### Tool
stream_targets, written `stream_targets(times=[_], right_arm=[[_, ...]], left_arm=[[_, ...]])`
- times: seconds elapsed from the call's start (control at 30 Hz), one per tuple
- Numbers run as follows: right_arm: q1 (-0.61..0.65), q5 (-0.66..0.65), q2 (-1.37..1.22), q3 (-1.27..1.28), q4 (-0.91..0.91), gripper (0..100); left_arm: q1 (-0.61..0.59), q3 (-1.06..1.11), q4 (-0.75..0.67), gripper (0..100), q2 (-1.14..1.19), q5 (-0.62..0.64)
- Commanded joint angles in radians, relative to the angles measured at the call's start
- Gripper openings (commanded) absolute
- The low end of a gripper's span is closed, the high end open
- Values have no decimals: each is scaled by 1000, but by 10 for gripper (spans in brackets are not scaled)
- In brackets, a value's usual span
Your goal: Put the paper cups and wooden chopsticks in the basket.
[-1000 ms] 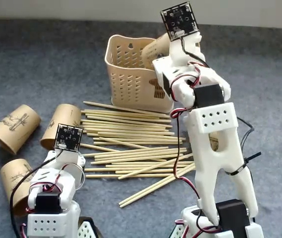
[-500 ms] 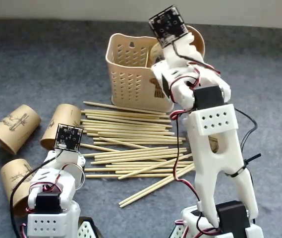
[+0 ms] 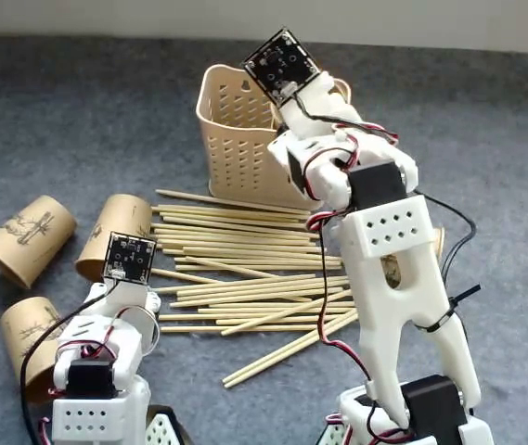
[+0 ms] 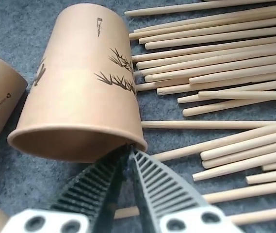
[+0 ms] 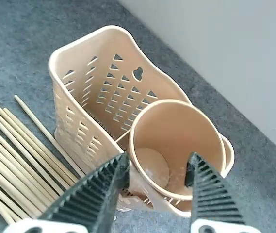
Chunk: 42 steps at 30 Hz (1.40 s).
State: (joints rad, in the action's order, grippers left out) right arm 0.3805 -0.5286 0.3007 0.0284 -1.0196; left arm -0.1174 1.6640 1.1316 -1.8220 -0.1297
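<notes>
Right wrist view: right gripper point(image 5: 158, 159) fingers apart astride upright tan paper cup point(image 5: 176, 141) inside beige slotted plastic basket point(image 5: 79, 73). You raise it straight, clearing rim. Left gripper point(image 4: 129, 151) fingers together. High view: pale wooden chopsticks point(image 3: 245, 250) at basket's 6 o'clock.

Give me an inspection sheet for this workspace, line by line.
Surface: grey table cover, flat.
Job's things: beige perforated plastic basket upright, one brown paper cup inside; four more paper cups lying on their sides; wooden chopsticks spread loose beside it.
Clutter: nothing seen.
Grippers: left gripper shut, tips at a lying cup's rim; right gripper open over the cup in the basket.
Cables: red, black and white wires along the right arm.
Surroundings: pale wall behind.
</notes>
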Motion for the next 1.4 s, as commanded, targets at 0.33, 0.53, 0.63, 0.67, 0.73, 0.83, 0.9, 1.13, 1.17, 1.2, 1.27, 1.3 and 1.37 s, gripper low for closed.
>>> stream_targets(times=[0.33, 0.53, 0.63, 0.67, 0.73, 0.83, 0.9, 1.13, 1.17, 1.2, 1.27, 1.3, 1.37], right_arm=[[77, 107, 76, -97, -51, 201], [79, 198, 180, -93, -183, 98], [90, 218, 245, -88, -239, 58], [96, 218, 260, -79, -268, 56], [96, 215, 306, -28, -312, 53], [94, 218, 387, 76, -334, 52], [94, 218, 452, 186, -321, 52], [51, 218, 717, 608, -153, 52], [39, 218, 754, 656, -130, 52], [27, 218, 788, 704, -111, 52], [5, 218, 854, 785, -84, 52], [-2, 219, 886, 823, -71, 52], [-16, 219, 941, 889, -54, 52]], left_arm=[[-12, -10, -18, 28, -16, -6], [-10, -12, -18, 28, -16, -6], [-12, -15, -18, 28, -16, -6], [-12, -16, -18, 28, -16, -6], [-15, -19, -18, 28, -16, -6], [-15, -21, -18, 28, -16, -6], [-15, -24, -18, 28, -16, -6], [-16, -93, 23, 28, -16, -6], [-16, -101, 32, 28, -16, -6], [-18, -108, 40, 28, -16, -6], [-36, -130, 61, 28, -16, -6], [-53, -142, 68, 28, -16, -6], [-87, -162, 68, 28, -16, -6]])
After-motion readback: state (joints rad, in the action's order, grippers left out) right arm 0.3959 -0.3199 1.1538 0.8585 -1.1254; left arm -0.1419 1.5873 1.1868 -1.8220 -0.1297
